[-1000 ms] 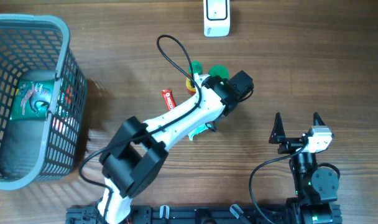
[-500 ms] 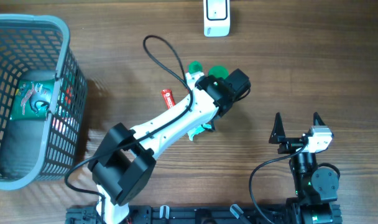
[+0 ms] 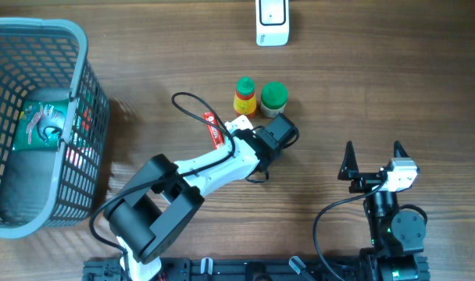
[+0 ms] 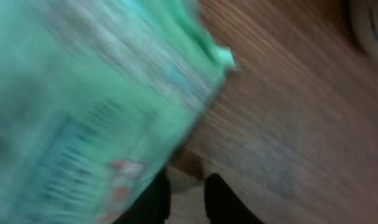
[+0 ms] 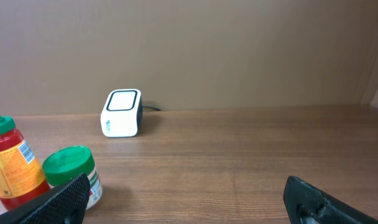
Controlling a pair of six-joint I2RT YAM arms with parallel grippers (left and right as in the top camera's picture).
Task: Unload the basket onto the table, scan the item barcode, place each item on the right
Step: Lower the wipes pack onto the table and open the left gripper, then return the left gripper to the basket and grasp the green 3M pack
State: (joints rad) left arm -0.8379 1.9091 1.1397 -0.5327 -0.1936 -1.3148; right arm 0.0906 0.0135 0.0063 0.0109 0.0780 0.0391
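Left wrist: green packet (image 4: 83, 106) (blurred)

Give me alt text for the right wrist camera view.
A white scanner stands on a wooden table before a tan wall. At lower left are a red bottle with a green cap and a green-lidded jar; the open right hand's dark fingertips frame the bottom corners.

I see a brown wooden table (image 3: 394, 94). A grey mesh basket (image 3: 93, 133) stands at its left edge and a white scanner (image 3: 272, 22) at the far edge. Near the middle, a red sauce bottle (image 3: 245, 96) and a green-lidded jar (image 3: 273, 97) stand upright, just beside each other. A small red packet (image 3: 212, 123) lies near them. A blurred green packet (image 4: 83, 106) covers part of the wood; I can't tell whether it rests there.
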